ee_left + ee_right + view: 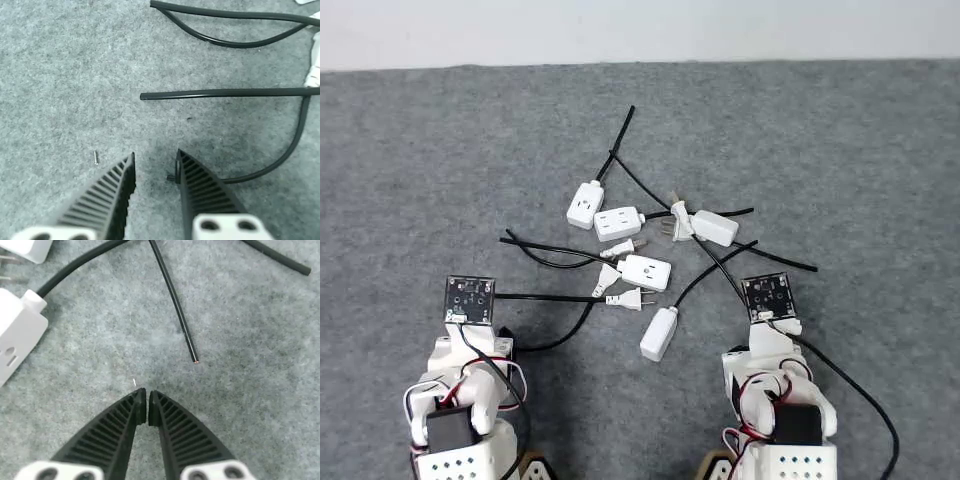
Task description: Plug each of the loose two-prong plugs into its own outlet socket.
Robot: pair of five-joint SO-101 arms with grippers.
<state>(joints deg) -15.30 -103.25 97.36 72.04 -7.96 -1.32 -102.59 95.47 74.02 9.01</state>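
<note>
Two grippers face a crosswise plug [623,297]
Left gripper [155,153] parted, right gripper [147,391] clenched empty; neither clearly nearer.

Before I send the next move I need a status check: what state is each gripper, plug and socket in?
Left gripper: open, empty.
Right gripper: shut, empty.
White two-prong plug nearest the arms: loose, prongs bare.
White two-prong plug mid-pile: loose, unplugged.
White rectangular outlet socket beside it: face up, slots empty.
White outlet socket nearest the right arm: slots empty.
</note>
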